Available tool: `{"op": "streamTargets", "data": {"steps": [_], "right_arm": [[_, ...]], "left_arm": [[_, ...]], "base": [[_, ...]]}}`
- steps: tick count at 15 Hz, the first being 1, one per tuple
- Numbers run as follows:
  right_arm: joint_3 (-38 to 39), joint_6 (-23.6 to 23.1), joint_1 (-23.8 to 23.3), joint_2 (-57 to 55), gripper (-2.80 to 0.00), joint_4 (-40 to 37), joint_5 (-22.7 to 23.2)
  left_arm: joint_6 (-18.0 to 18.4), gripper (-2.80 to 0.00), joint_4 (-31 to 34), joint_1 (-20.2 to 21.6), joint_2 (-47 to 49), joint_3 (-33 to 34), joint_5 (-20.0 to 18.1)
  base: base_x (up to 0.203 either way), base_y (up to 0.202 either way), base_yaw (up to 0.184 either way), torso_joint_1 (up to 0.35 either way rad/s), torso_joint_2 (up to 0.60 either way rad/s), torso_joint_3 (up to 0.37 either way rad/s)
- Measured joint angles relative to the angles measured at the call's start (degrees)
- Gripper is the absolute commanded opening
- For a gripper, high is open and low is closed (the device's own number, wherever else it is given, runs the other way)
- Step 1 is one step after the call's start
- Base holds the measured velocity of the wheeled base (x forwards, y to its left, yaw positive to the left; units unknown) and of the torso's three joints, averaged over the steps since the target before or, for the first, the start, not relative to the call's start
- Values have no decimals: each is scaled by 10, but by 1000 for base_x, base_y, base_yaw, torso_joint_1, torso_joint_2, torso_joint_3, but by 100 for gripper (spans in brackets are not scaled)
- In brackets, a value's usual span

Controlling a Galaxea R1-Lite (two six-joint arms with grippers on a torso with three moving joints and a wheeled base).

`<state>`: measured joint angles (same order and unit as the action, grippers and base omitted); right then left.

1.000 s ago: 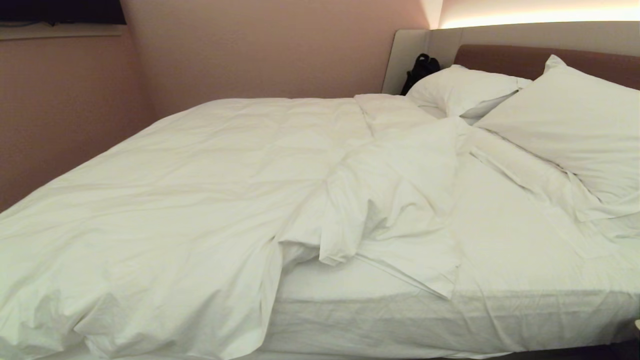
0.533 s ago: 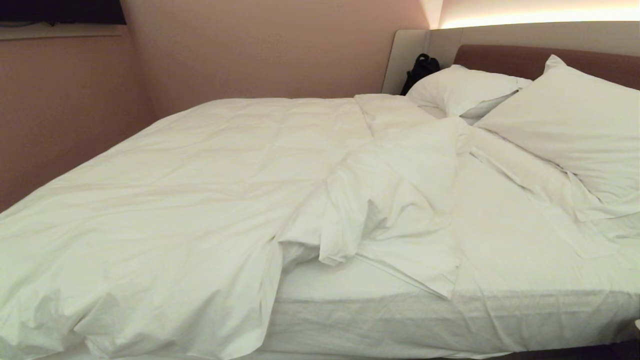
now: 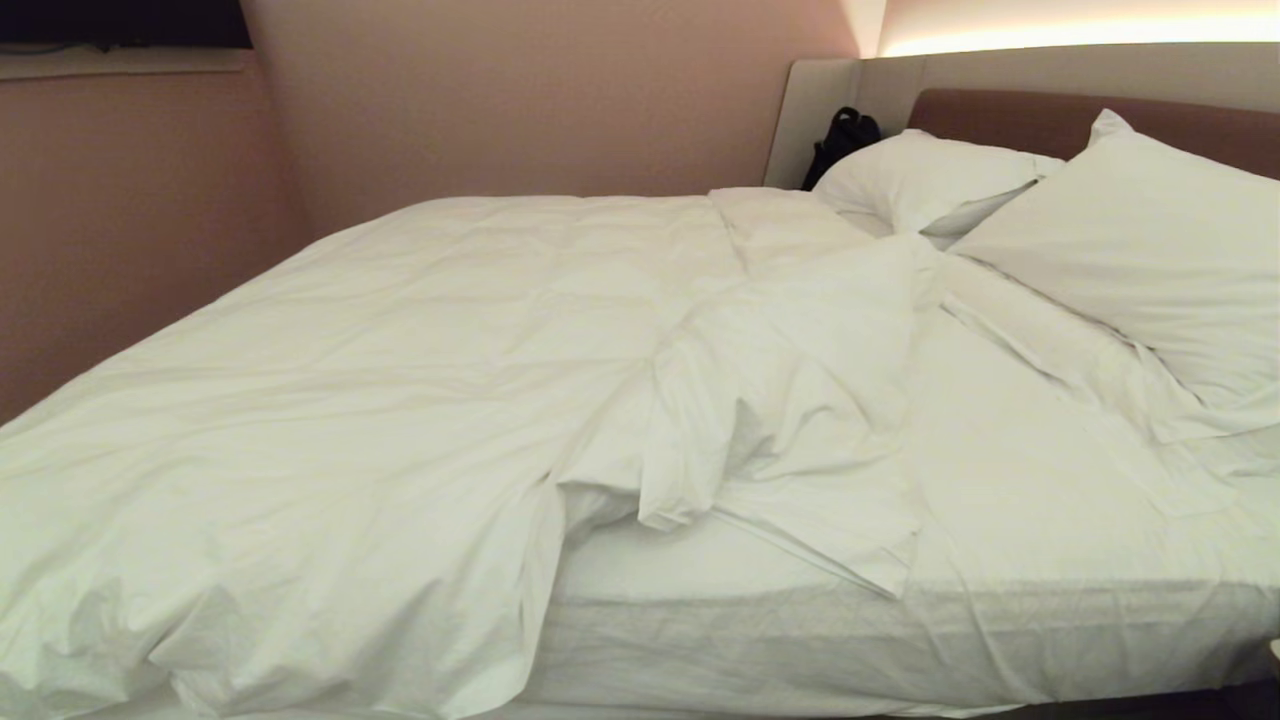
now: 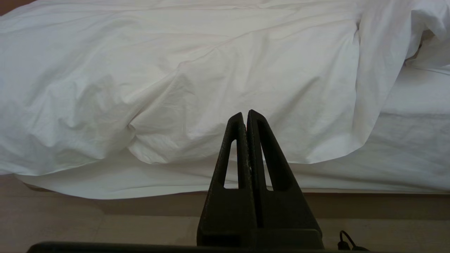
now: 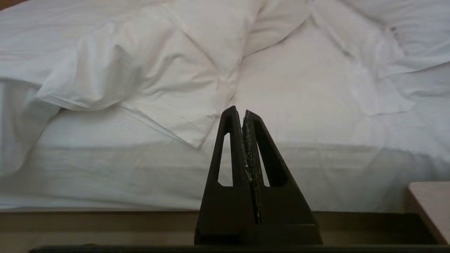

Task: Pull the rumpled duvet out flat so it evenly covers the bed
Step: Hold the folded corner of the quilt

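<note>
The white duvet (image 3: 380,400) covers the left part of the bed (image 3: 1000,640) and hangs over its near side. Its right portion is bunched and folded back in a heap (image 3: 790,400), leaving bare sheet toward the pillows. A flat corner of it (image 5: 191,130) lies near the mattress edge. My left gripper (image 4: 245,114) is shut and empty, facing the hanging duvet (image 4: 211,91) from short of the bed. Also shut and empty, my right gripper (image 5: 240,110) points at the mattress side, just right of that folded corner. Neither arm shows in the head view.
Two plump white pillows (image 3: 1130,240) (image 3: 920,175) lean on the padded headboard (image 3: 1000,110), with a black bag (image 3: 840,140) beside them. A pinkish wall (image 3: 130,220) runs close along the bed's far side. A light tabletop corner (image 5: 430,203) sits low at my right.
</note>
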<state>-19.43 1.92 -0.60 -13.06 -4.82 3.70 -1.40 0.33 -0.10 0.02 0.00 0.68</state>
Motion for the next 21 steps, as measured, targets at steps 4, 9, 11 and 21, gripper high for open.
{"op": "streamTargets", "data": {"steps": [4, 9, 11, 21], "right_arm": [[-34, 60, 0, -204, -280, 16, 51], [-55, 117, 0, -456, -280, 93, 86], [-74, 128, 0, -552, -280, 143, 89], [-228, 185, -12, -912, -280, 320, 186]], "left_arm": [[0, -280, 0, 0, 0, 0, 0], [0, -280, 0, 0, 0, 0, 0], [0, -280, 0, 0, 0, 0, 0], [0, -280, 0, 0, 0, 0, 0]], "base": [[0, 0, 0, 0, 0, 0], [0, 0, 0, 0, 0, 0], [0, 0, 0, 0, 0, 0], [0, 0, 0, 0, 0, 0]]}}
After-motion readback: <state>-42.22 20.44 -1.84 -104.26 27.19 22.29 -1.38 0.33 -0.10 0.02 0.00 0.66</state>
